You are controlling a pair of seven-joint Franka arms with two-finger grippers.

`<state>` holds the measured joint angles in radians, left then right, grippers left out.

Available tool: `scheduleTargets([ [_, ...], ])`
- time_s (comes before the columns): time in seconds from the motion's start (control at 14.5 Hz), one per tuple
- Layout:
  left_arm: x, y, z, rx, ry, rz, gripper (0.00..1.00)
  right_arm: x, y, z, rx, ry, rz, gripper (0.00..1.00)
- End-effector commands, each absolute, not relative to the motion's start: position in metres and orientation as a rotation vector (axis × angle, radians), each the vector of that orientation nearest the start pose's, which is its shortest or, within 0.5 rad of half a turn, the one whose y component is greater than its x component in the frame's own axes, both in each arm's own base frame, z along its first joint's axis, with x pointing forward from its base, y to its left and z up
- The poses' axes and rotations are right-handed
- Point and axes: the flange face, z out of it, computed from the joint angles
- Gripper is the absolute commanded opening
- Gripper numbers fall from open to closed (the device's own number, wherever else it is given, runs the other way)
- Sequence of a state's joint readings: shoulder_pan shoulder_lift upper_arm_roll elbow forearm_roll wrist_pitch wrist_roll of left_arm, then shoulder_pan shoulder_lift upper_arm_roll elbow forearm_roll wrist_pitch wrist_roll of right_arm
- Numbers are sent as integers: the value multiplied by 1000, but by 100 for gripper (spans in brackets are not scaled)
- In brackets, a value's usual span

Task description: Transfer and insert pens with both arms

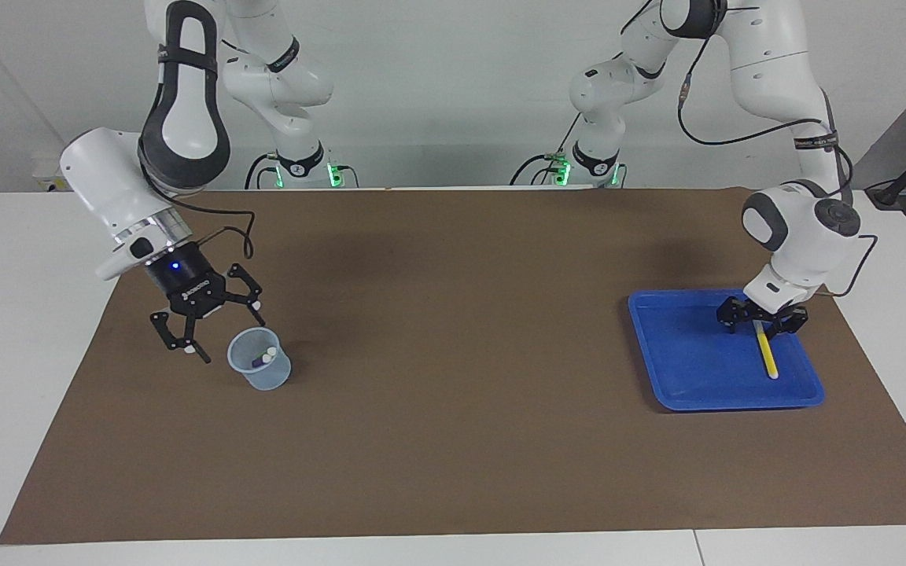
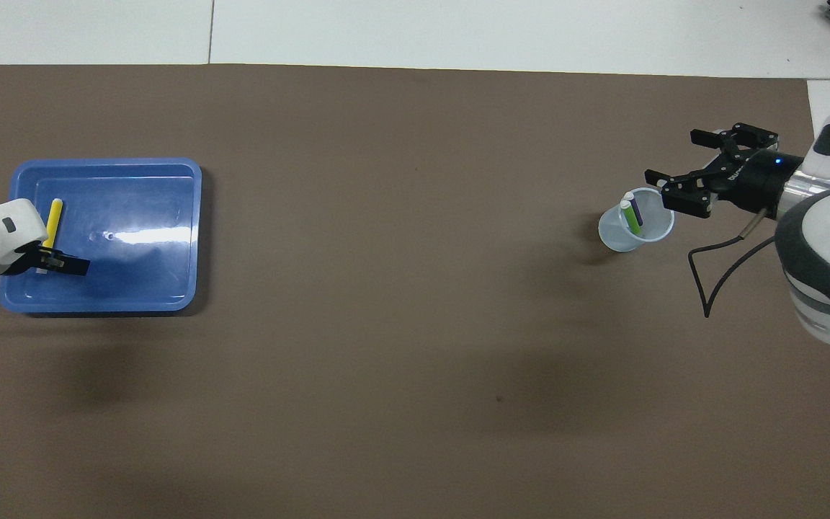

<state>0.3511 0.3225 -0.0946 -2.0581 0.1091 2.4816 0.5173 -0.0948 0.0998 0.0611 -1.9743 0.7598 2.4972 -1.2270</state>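
The left hand (image 1: 764, 324) straddles the yellow pen (image 1: 767, 352) lying in the blue tray (image 1: 681, 369); whether it grips, I cannot tell. The right hand (image 1: 209, 334), released, hangs beside the cup (image 1: 259, 360) holding the green pen (image 2: 630, 216) and purple pen (image 2: 637, 211).
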Motion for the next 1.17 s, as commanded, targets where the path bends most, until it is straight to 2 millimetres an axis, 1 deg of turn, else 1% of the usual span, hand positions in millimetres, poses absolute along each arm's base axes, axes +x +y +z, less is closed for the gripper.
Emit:
scheduleTargets([
  [0.0,573,155,281,-3011,529,-104,58,612,-3,496,-2749,-796,-820,100],
  [0.07,574,156,283,-3009,528,-111,58,611,8,506,-2800,-760,-774,100],
  [0.14,575,156,284,-3007,530,-115,58,609,16,513,-2860,-730,-720,100],
  [0.21,577,158,286,-3006,527,-119,58,607,18,521,-2920,-669,-663,100],
  [0.34,582,159,292,-2999,524,-138,58,604,27,536,-3026,-504,-523,100],
  [0.48,585,161,296,-2995,523,-150,59,600,46,552,-3118,-338,-387,100],
  [0.55,585,161,296,-2993,523,-156,59,597,54,557,-3143,-208,-323,100],
  [0.62,585,160,296,-2994,523,-155,58,595,61,563,-3143,-69,-272,100],
  [0.69,585,161,296,-2994,520,-154,54,593,71,572,-3129,44,-245,100],
  [0.76,585,161,296,-2994,520,-157,51,591,83,578,-3119,117,-231,100],
  [0.83,585,161,296,-2993,520,-159,49,590,106,578,-3109,143,-221,100],
  [0.9,585,162,296,-2993,518,-161,46,589,120,579,-3089,184,-215,100],
  [0.96,585,162,295,-2994,518,-159,42,587,131,581,-3044,243,-201,100],
  [1.03,585,162,296,-2993,518,-161,38,585,136,593,-3017,282,-211,100],
  [1.1,584,165,295,-2994,510,-157,38,583,142,601,-3032,279,-176,100],
])
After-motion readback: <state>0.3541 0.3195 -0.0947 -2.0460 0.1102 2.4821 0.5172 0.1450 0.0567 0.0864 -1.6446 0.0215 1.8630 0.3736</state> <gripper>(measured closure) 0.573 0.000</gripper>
